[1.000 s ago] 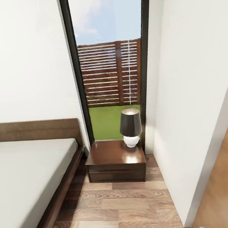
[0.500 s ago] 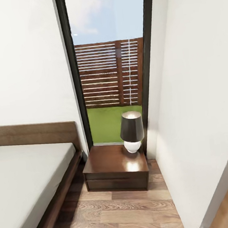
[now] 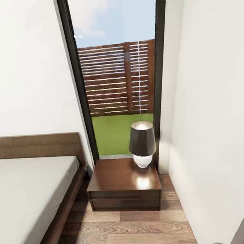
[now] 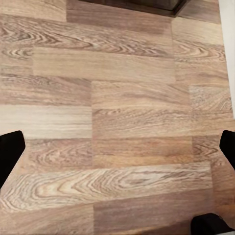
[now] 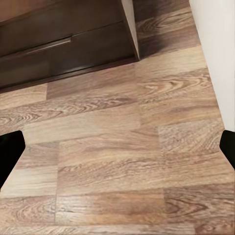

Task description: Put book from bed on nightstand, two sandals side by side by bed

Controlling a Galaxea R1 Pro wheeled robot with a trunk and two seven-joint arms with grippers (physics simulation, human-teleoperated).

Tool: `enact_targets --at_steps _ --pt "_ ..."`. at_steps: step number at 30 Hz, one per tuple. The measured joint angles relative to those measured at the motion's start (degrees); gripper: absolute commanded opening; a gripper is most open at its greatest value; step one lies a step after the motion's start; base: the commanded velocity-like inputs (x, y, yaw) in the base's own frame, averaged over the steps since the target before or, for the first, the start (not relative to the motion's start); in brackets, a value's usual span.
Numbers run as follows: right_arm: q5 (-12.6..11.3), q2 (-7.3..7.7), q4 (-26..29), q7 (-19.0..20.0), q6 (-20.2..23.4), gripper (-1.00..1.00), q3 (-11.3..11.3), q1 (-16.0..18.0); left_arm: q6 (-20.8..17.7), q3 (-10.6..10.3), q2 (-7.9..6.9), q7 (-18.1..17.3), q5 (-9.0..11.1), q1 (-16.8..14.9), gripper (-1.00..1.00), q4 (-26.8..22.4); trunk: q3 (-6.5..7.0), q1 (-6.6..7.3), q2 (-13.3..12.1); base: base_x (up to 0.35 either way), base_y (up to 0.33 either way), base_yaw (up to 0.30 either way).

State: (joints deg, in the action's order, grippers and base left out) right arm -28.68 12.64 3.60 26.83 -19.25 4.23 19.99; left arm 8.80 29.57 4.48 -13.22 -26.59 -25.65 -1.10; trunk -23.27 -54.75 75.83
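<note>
One nightstand (image 3: 124, 185) drawer-front facing camera, long axis left-right | both fingers (image 4: 11, 152) (image 5: 10, 149) spread, empty

Lamp (image 3: 142, 143) on nightstand (image 3: 122, 184), right of bed (image 3: 29, 190)

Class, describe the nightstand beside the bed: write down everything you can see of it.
The nightstand is a low, boxy piece in dark brown wood with a glossy top that reflects light. Its front shows a drawer with a long groove for a handle. It stands on the wood-plank floor below the tall window, between the bed and the white wall. A lamp with a dark shade and a round white base stands on the top's far right corner.
</note>
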Motion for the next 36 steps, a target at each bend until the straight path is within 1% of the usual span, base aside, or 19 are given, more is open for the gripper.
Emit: enact_targets --at_steps 7,15,20,25,36 --pt "0.0 0.0 -0.03 -0.06 0.0 1.0 0.03 0.01 -0.02 0.0 0.01 0.0 0.02 0.0 1.0 0.01 0.0 0.0 0.0 0.297 -0.054 0.0" --pt "0.0 0.0 -0.01 -0.15 0.0 1.0 0.02 0.01 -0.02 0.0 0.0 -0.01 0.04 0.0 1.0 0.0 0.0 0.0 0.0 0.292 -0.137 0.0" --pt "0.0 0.0 -0.01 -0.17 0.01 1.0 0.03 0.01 -0.02 0.0 0.0 0.0 0.03 0.0 1.0 -0.01 0.0 -0.01 0.0 0.178 -0.12 0.014" --pt "0.0 -0.01 -0.02 -0.24 0.0 1.0 0.02 0.04 -0.02 0.0 -0.01 -0.01 0.05 0.01 1.0 -0.02 0.0 -0.03 -0.01 0.023 -0.016 0.193" --pt "0.0 -0.01 -0.02 -0.27 0.0 1.0 0.03 0.02 0.0 0.0 -0.01 -0.02 0.05 0.01 1.0 -0.02 0.0 -0.03 -0.01 0.002 -0.001 0.279"
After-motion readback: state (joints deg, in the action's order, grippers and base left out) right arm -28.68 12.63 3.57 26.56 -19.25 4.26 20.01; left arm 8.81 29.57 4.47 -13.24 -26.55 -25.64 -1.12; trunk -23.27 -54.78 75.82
